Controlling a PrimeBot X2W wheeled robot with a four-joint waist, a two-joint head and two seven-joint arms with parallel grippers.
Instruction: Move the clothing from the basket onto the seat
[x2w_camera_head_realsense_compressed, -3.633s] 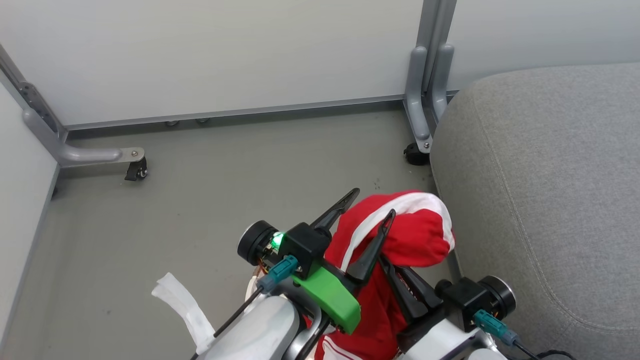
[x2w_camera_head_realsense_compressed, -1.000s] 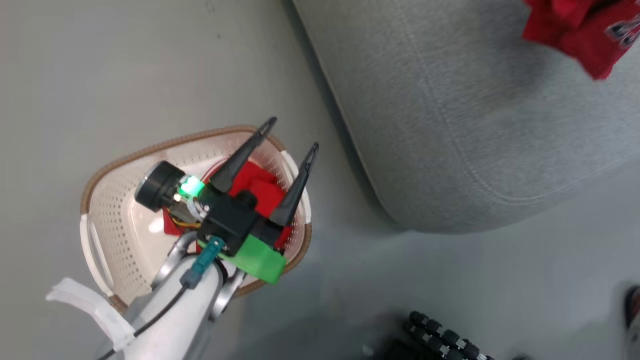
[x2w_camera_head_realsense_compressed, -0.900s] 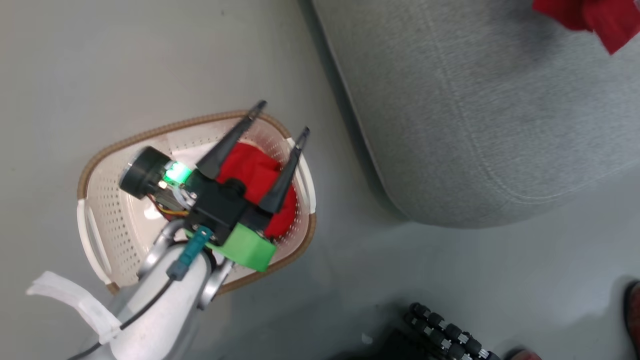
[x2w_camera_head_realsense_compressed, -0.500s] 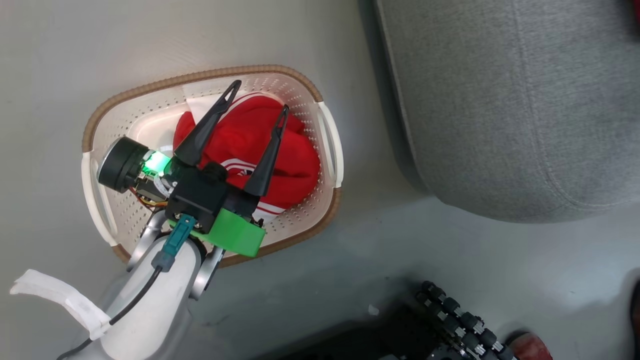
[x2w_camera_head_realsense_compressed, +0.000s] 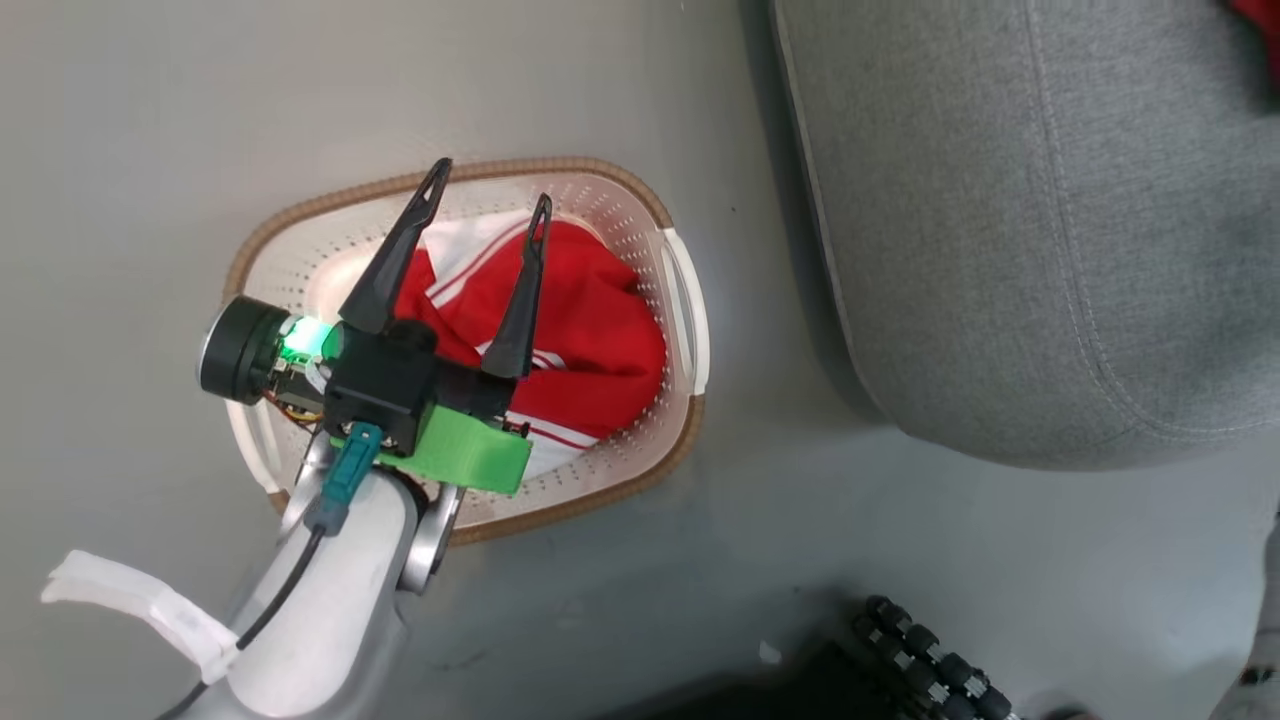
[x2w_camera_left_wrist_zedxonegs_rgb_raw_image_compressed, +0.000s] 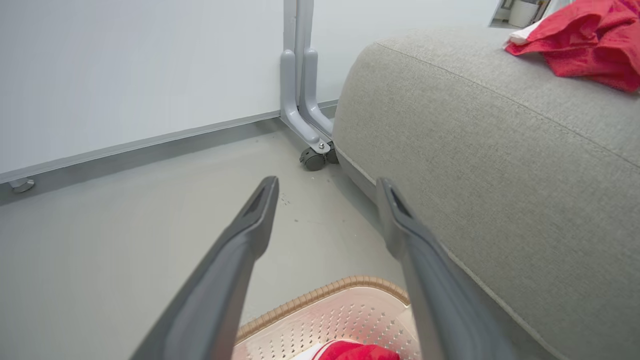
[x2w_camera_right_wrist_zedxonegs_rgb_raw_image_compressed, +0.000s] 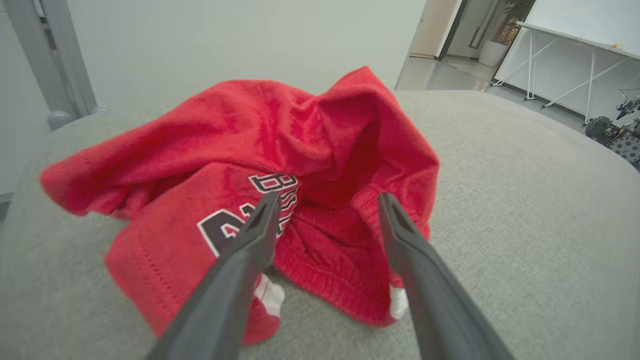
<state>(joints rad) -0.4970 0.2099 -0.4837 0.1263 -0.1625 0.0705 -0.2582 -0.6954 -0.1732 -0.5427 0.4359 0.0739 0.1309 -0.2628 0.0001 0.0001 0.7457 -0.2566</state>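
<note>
Change since 3.6 s back: the right gripper then held a red garment up beside the seat (x2w_camera_head_realsense_compressed: 1000, 220); now a lettered garment (x2w_camera_right_wrist_zedxonegs_rgb_raw_image_compressed: 240, 150) lies crumpled on the cushion, with the right gripper (x2w_camera_right_wrist_zedxonegs_rgb_raw_image_compressed: 325, 197) facing it, fingers spread and holding nothing; judged: one transfer done. The head camera has swung down to the basket (x2w_camera_head_realsense_compressed: 570, 160) on the floor (x2w_camera_head_realsense_compressed: 150, 150); the left gripper (x2w_camera_head_realsense_compressed: 491, 183) hangs over it, fingers apart and empty, tips near the far rim; next pick not yet begun. A striped garment (x2w_camera_head_realsense_compressed: 590, 330) sits bunched in the basket's seat-side half; its longer extent runs diagonally, view upper left to lower right, slantwise across the basket's length; no clear head end; the basket's long axis aims its white handle (x2w_camera_head_realsense_compressed: 686, 310) toward the seat.
</note>
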